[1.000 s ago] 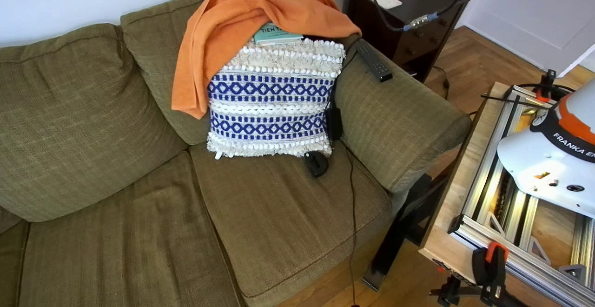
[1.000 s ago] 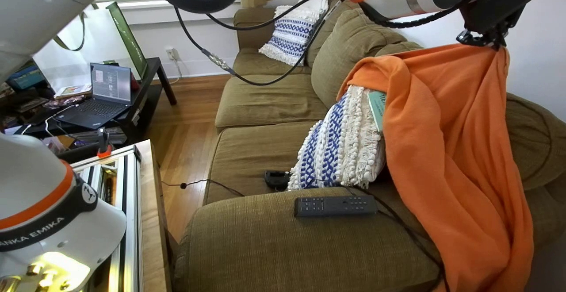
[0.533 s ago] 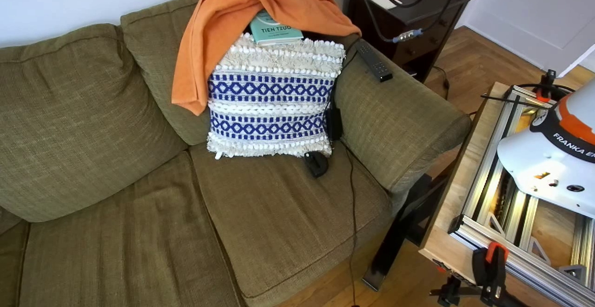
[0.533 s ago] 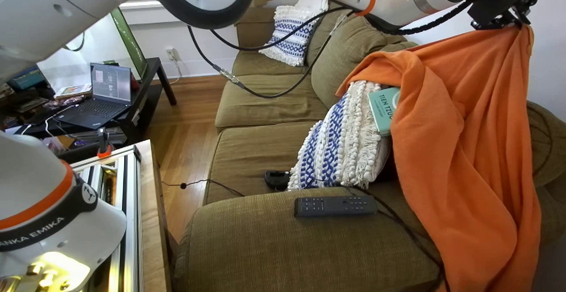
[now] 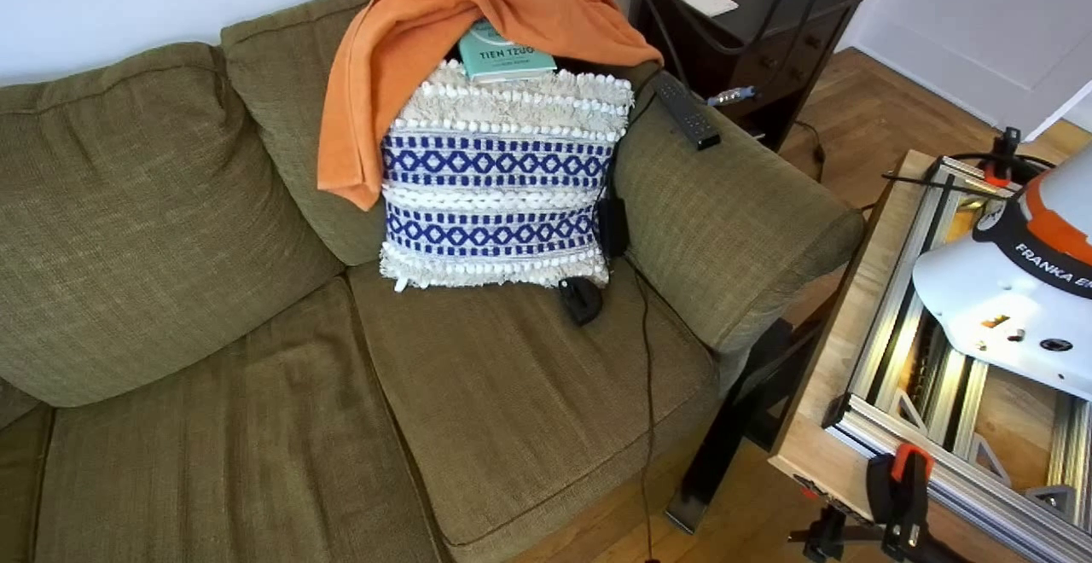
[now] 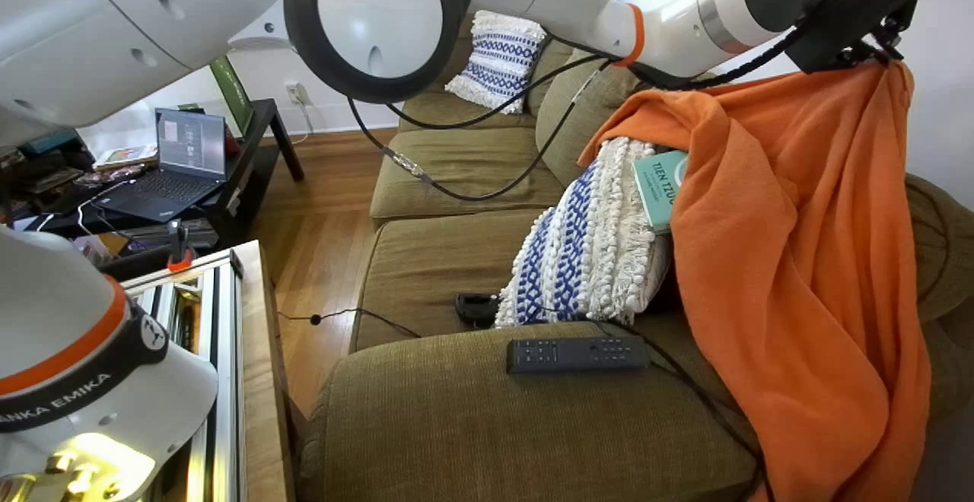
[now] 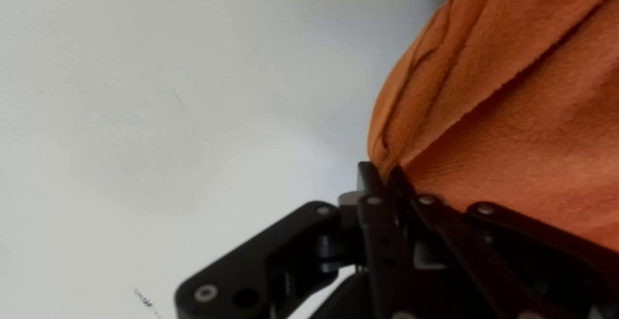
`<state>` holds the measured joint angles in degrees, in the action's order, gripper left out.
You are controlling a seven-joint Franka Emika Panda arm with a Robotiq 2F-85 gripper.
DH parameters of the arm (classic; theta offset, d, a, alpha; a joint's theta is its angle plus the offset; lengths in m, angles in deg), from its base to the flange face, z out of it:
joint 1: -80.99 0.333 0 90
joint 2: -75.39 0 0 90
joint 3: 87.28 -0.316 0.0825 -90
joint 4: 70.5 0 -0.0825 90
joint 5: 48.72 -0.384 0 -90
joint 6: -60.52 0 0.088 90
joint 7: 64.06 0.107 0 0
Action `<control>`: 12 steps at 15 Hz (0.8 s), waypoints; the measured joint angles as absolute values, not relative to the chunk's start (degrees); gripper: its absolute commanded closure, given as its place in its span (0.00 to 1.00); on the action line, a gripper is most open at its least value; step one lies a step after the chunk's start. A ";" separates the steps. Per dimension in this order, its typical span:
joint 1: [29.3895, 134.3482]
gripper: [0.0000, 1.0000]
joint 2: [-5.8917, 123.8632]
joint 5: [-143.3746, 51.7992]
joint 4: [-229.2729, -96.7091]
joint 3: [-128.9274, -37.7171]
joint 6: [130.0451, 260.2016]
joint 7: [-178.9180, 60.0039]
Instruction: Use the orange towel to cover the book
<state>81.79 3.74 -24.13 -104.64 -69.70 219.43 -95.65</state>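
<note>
The orange towel [image 5: 358,111] drapes over the sofa's back corner in both exterior views [image 6: 791,258]. Its upper part is pulled up beside the wall. The teal book [image 5: 508,58] lies on top of the blue-and-white pillow [image 5: 503,179]. Its front part with the title shows in both exterior views [image 6: 658,186]; its rear is hidden under a towel fold. My gripper [image 7: 384,169] is shut on a bunched edge of the towel [image 7: 522,116] in the wrist view. In an exterior view the gripper [image 6: 889,55] is high at the right, behind and above the book.
A white wall [image 7: 169,116] is close beside the gripper. A remote [image 6: 578,354] lies on the sofa arm [image 6: 533,426]. A black device [image 5: 581,300] and a cable [image 5: 648,392] lie by the pillow. A dark side table [image 5: 759,0] stands behind the sofa arm.
The gripper rose and moved back toward the wall with the towel, then sank slightly. The towel's front fold slid back, baring more of the book. The arm's elbow has come lower.
</note>
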 measured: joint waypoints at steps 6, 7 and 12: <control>82.13 0.98 0.90 -23.03 -102.96 -69.75 219.43 -95.67; 82.18 0.68 0.48 -22.87 -102.95 -69.86 219.43 -95.78; 82.15 0.38 -0.87 -22.69 -102.95 -71.58 219.25 -99.16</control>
<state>82.15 -0.87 -22.69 -102.95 -71.58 219.25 -99.16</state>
